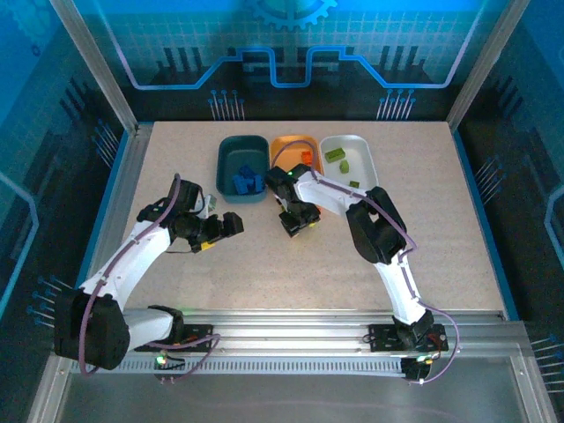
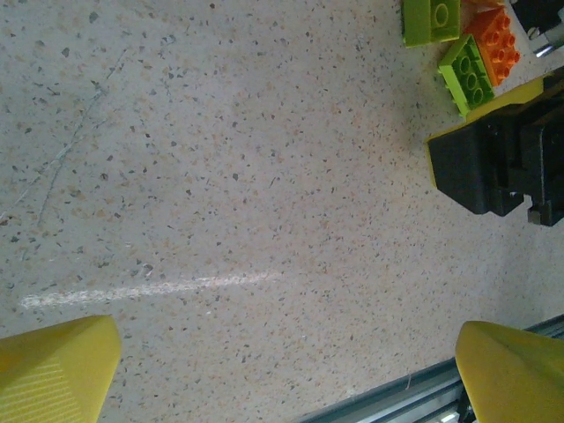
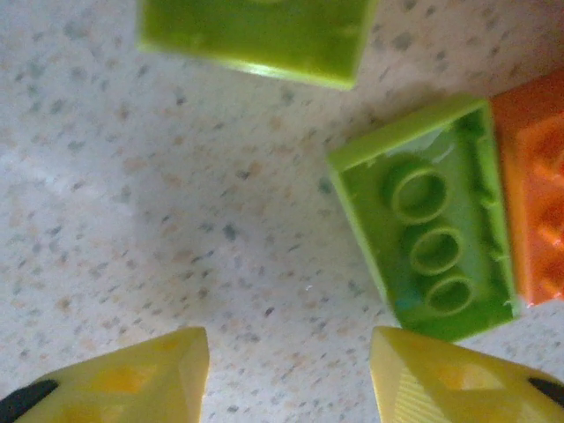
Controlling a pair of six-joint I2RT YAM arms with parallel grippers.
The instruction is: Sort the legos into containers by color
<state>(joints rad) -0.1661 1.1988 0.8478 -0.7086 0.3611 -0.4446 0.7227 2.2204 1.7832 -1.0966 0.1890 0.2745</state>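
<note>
Three containers stand in a row at the back: a dark teal tub (image 1: 231,159) with blue legos (image 1: 248,182), an orange tub (image 1: 291,144) with an orange lego (image 1: 306,156), and a white tub (image 1: 363,152) with green legos (image 1: 335,154). My right gripper (image 1: 295,224) (image 3: 289,370) hovers low over the table in front of the orange tub, open, with bare table between its fingertips. Just ahead of its right finger lies an upturned lime green lego (image 3: 423,220) (image 2: 467,75). An orange lego (image 3: 533,203) (image 2: 498,40) touches its side, and another green lego (image 3: 256,35) (image 2: 432,19) lies beyond. My left gripper (image 1: 231,225) (image 2: 286,370) is wide open and holds nothing.
The right arm's black wrist housing (image 2: 498,163) is close on the right of the left wrist view. A metal rail (image 1: 291,330) runs along the near table edge. Speckled tabletop (image 1: 264,264) stretches between the two arms.
</note>
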